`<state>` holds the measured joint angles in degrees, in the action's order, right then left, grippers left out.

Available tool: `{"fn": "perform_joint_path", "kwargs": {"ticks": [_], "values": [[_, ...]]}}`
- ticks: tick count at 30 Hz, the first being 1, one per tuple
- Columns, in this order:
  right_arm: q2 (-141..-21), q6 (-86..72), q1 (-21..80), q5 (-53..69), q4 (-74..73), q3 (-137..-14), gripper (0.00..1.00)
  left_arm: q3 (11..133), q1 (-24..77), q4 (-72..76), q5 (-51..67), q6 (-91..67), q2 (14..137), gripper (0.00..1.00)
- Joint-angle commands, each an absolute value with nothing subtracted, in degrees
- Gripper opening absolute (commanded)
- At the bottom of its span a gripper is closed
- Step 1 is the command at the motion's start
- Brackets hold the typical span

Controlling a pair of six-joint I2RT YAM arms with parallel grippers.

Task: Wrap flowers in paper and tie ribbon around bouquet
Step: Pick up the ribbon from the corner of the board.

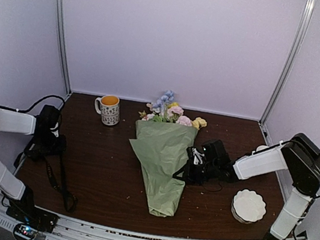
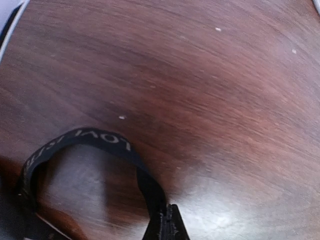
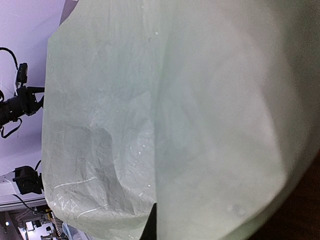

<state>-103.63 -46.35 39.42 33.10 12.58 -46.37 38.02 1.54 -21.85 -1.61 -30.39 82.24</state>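
One ribbon (image 2: 102, 138) end inside left end effector (image 2: 168, 222).

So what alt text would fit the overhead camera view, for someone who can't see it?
A bouquet of pastel flowers in green paper lies on a dark table between two robot arms. The right gripper is shut at the paper's right edge; the left gripper pinches a black ribbon trailing across the table. A mug stands behind, a white dish at right.
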Motion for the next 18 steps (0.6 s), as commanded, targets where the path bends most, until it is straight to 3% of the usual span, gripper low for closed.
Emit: {"fn": "perform_joint_path", "kwargs": {"ticks": [1,9,13,18], "values": [[-101.82,-45.26,39.9,32.07,9.9,-46.17,0.0,39.21,3.5,-19.49,4.66,-28.1,77.55,0.0],[-102.3,-44.7,39.73,31.93,7.96,-47.52,0.0,56.03,29.97,-26.9,1.99,-17.06,60.55,0.0],[-102.38,-44.9,39.64,32.19,7.91,-47.99,0.0,63.51,42.49,-28.75,7.53,-10.02,59.32,0.0],[-102.09,-45.4,39.62,32.33,8.17,-47.97,0.0,64.45,52.88,-27.99,13.58,-9.48,63.2,0.0]]}}
